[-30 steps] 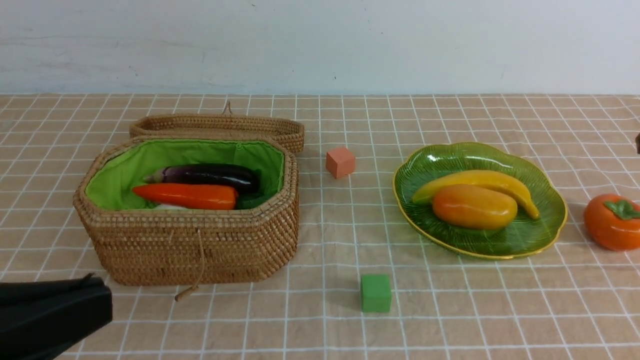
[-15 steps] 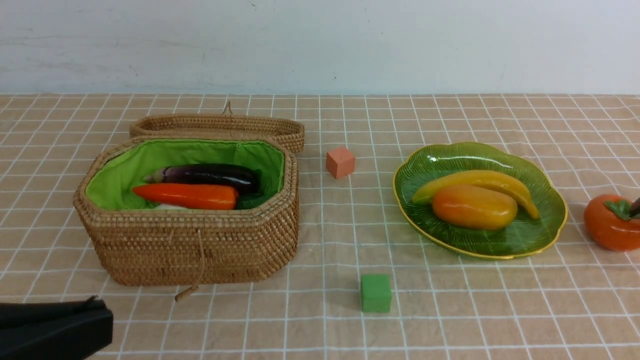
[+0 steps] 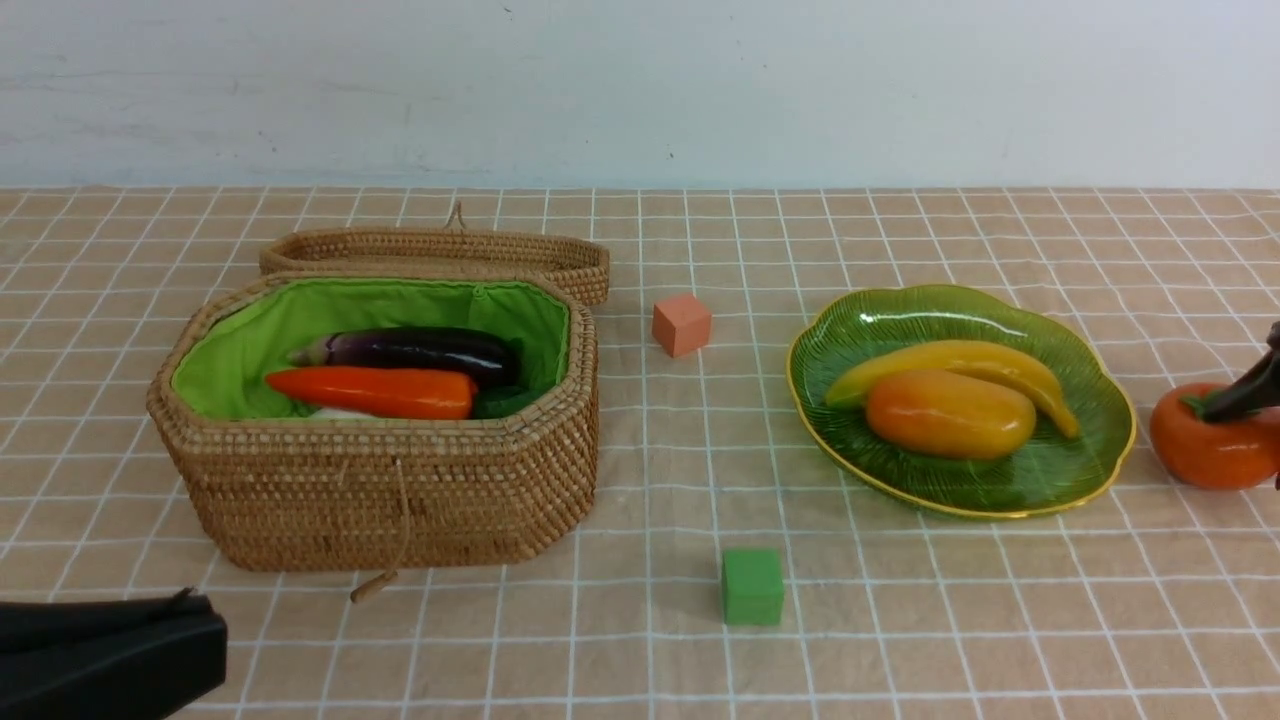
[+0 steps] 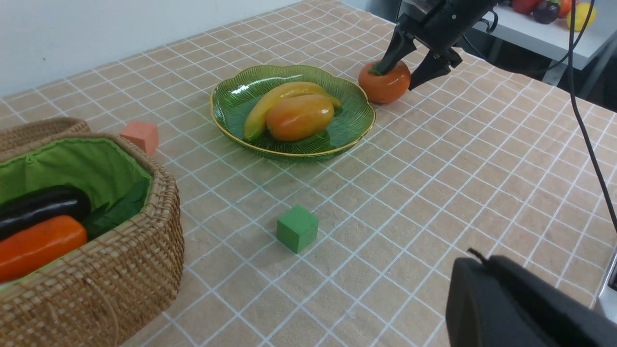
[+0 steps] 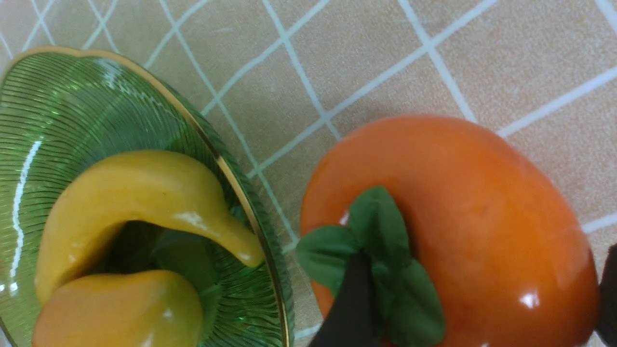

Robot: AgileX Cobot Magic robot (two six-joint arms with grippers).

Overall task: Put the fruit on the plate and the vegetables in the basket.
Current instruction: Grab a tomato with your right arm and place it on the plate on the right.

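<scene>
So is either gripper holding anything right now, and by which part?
Nothing is clearly held. The right gripper straddles the persimmon, one finger on its leaf cap, jaws apparently open. The left gripper holds nothing visible.

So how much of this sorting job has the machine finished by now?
Mostly done, it seems. The eggplant and carrot lie in the basket, and the banana and mango sit on the plate. In hand: the right gripper is open around the persimmon, which is on the tablecloth beside the plate. Left: grip it, lift it and set it on the plate.
</scene>
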